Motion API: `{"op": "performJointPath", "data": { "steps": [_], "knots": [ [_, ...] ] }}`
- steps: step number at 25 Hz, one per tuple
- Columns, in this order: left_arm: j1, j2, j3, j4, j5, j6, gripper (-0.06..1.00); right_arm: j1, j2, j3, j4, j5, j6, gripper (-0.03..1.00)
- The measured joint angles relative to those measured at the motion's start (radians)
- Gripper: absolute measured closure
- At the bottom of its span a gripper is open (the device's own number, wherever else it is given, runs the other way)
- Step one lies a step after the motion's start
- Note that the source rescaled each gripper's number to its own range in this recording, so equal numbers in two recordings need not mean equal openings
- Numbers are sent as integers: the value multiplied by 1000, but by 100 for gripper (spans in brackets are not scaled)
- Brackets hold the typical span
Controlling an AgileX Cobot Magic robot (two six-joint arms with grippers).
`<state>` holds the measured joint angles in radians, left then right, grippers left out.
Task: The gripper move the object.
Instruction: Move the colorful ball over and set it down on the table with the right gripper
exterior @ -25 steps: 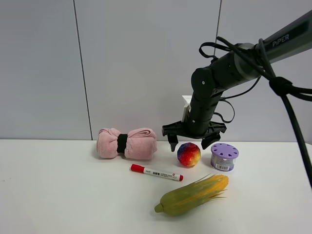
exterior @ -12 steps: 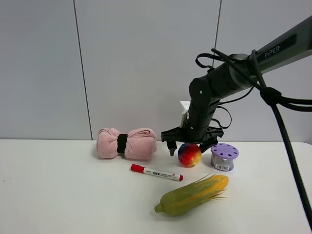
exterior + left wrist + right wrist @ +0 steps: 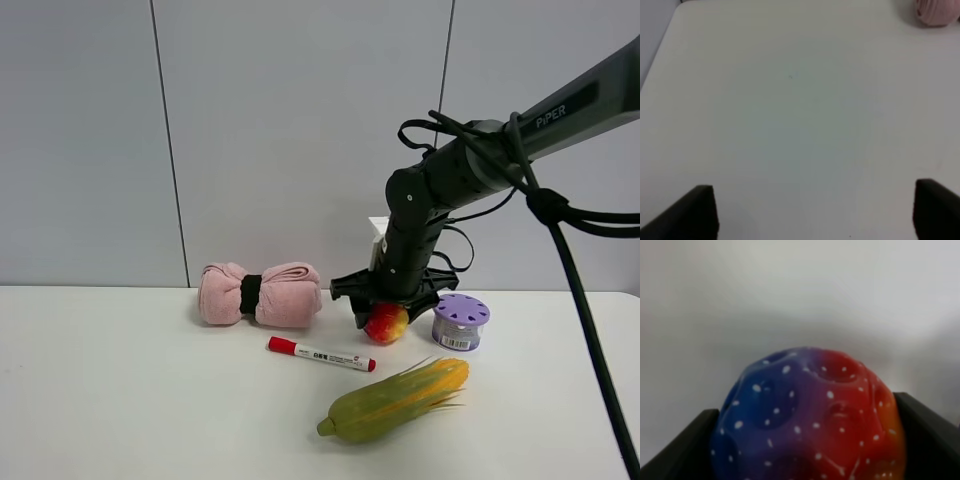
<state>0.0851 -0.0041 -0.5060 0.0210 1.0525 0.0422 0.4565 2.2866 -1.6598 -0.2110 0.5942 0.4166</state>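
The speckled rainbow ball (image 3: pixel 388 324) sits on the white table (image 3: pixel 120 400) between the pink towel roll and the purple-lidded container. My right gripper (image 3: pixel 390 312) is lowered over it, closed, with one finger on each side of the ball. In the right wrist view the ball (image 3: pixel 810 420) fills the gap between the two black fingers (image 3: pixel 702 435), and they grip it. My left gripper (image 3: pixel 815 215) is open and empty above bare table. It is out of the exterior high view.
A pink towel roll (image 3: pixel 260 294) lies left of the ball and shows in the left wrist view (image 3: pixel 937 12). A red marker (image 3: pixel 320 355) and a green-yellow corn cob (image 3: pixel 395 400) lie in front. A purple-lidded container (image 3: pixel 459 321) stands just right of the ball.
My right gripper has come down from above the ball until its fingers straddle it. The ball and the other things have not moved.
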Motion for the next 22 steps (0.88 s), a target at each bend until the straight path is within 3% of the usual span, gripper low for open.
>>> {"op": "performJointPath", "data": {
  "steps": [6, 15, 22],
  "knots": [
    [0, 0, 0, -1, 0, 0, -6, 9, -126, 0, 32, 76, -60, 97],
    [0, 0, 0, -1, 0, 0, -6, 149, -350, -80, 237, 254, -544, 97],
    [0, 0, 0, -1, 0, 0, -6, 282, -264, -149, 294, 308, -714, 97]
  ]
}}
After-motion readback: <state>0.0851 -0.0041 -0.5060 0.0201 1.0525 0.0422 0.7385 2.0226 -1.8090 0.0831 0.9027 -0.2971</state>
